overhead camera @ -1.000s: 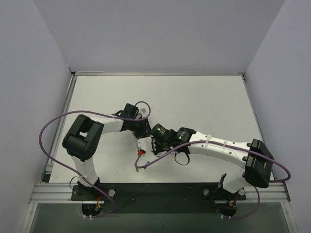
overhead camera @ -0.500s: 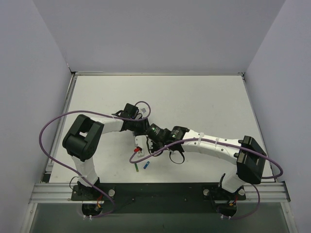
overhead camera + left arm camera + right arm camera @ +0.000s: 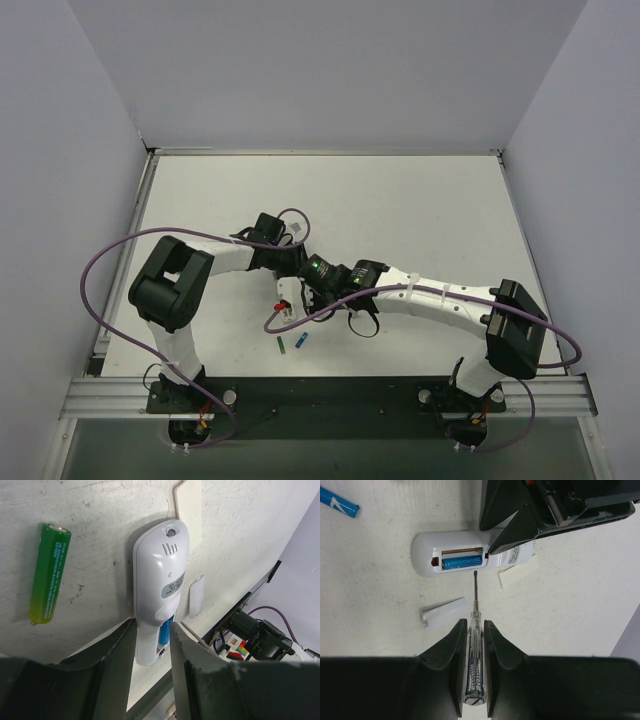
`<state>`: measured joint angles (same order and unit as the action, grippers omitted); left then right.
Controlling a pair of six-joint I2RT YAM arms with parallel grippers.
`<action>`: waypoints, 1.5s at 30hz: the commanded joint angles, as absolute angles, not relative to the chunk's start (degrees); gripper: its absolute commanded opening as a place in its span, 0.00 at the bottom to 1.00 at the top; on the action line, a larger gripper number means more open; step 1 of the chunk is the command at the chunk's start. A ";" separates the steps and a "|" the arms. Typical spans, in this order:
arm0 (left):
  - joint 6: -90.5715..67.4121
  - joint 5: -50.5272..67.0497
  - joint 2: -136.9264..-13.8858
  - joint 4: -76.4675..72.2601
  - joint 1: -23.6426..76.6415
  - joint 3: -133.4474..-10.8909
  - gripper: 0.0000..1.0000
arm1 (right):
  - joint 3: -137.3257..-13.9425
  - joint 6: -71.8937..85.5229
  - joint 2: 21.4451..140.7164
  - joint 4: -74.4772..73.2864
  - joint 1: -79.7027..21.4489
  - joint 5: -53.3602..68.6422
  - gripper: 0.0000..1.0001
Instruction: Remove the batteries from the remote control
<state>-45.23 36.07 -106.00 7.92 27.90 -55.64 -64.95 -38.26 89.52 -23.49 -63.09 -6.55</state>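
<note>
The white remote control (image 3: 157,580) lies back-up on the table, and my left gripper (image 3: 151,627) is shut on its lower end. Its battery bay is open with one blue battery (image 3: 462,561) inside. My right gripper (image 3: 474,624) is shut on a clear-handled screwdriver (image 3: 474,655), whose tip (image 3: 475,575) stands just short of the bay. A loose green battery (image 3: 49,580) lies beside the remote. Another blue battery (image 3: 337,502) lies apart on the table. From above, the green battery (image 3: 282,345) and the blue battery (image 3: 300,341) lie in front of the remote (image 3: 287,292).
The detached white battery cover (image 3: 444,612) lies next to the remote. A flat white stick (image 3: 189,510) lies past the remote's far end. A purple cable (image 3: 300,322) droops over the table near the grippers. Grey walls enclose the table (image 3: 420,200).
My right arm has swung left, closer to the remote. The green and blue batteries now show on the table in front of it. My left gripper holds still.
</note>
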 commanded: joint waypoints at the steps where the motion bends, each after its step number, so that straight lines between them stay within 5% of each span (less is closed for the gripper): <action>1: -44.47 36.04 -106.35 6.50 27.77 -56.08 0.43 | -65.66 -36.56 90.35 -23.99 -63.54 -5.19 0.00; 32: -46.41 35.86 -106.00 3.43 27.86 -52.38 0.42 | -72.25 -31.64 100.28 -29.10 -61.00 -4.84 0.00; 45: -46.76 35.07 -106.79 3.60 27.86 -52.03 0.39 | -59.33 -27.16 92.55 -16.61 -53.70 -1.58 0.00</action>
